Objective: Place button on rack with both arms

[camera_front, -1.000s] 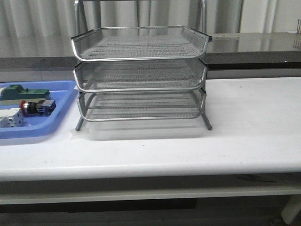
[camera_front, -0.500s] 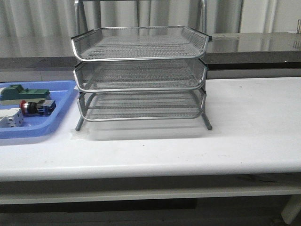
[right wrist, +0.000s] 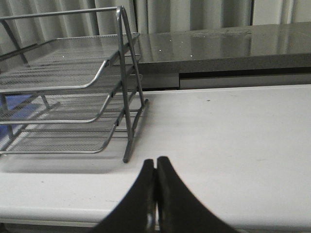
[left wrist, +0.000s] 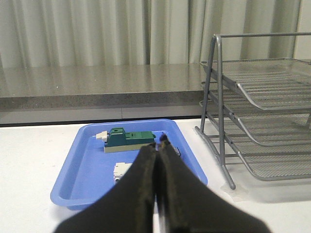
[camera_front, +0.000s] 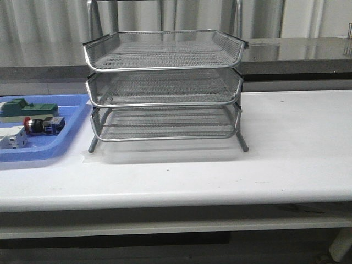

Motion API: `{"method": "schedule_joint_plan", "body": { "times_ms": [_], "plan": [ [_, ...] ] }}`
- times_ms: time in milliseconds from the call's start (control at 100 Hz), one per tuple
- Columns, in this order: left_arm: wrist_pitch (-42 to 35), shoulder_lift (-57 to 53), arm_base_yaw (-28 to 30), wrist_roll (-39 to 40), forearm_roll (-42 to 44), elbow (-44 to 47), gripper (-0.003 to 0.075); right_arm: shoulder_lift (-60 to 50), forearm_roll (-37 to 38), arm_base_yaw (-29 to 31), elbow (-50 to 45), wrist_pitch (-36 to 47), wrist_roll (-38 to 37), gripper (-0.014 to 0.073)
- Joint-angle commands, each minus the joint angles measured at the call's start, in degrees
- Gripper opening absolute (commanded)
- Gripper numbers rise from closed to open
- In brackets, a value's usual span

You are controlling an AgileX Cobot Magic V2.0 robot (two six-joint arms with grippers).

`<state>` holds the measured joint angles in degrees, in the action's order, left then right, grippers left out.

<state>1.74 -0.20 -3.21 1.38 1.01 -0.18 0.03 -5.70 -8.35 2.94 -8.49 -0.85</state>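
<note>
Starting the task only: the button (camera_front: 38,125) lies in the blue tray (camera_front: 77,113), beside the rack (camera_front: 164,88). My left gripper (left wrist: 159,145) and right gripper (right wrist: 156,165) are closed, empty. Next I must open the left one above it.

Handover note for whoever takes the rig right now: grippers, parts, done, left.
Left gripper: shut, empty, facing the blue tray.
Right gripper: shut, empty, over bare table beside the rack.
Button: lying in the blue tray, between the green block and the white block.
Rack: all three tiers empty.
Done: nothing yet.
Left: pick up the button, place it on the rack.
</note>
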Motion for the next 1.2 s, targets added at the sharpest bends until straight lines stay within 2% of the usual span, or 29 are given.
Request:
{"method": "schedule_joint_plan", "body": {
  "times_ms": [0,340,510,790,1050,1190],
  "plan": [
    [-5.01,-1.86,-0.32,0.29,-0.45,3.19,-0.0021,3.59,-3.62,0.48,5.15,2.05,0.14,-0.0067],
    [-5.01,-1.86,-0.32,0.29,-0.45,3.19,-0.0021,23.60,-5.71,0.48,23.62,-13.77,0.14,-0.0067],
    [-5.01,-1.86,-0.32,0.29,-0.45,3.19,-0.0021,34.61,-5.71,0.48,31.54,-18.72,0.14,-0.0067],
    [-5.01,-1.86,-0.32,0.29,-0.45,3.19,-0.0021,49.12,-6.19,0.48,37.99,-18.68,0.14,-0.0067],
    [-5.01,-1.86,-0.32,0.29,-0.45,3.19,-0.0021,55.36,-7.59,0.48,37.99,-17.39,0.14,-0.0067],
    [-5.01,-1.86,-0.32,0.29,-0.45,3.19,-0.0021,56.34,-12.52,0.48,37.99,-17.45,0.14,-0.0043]
  ]
}}
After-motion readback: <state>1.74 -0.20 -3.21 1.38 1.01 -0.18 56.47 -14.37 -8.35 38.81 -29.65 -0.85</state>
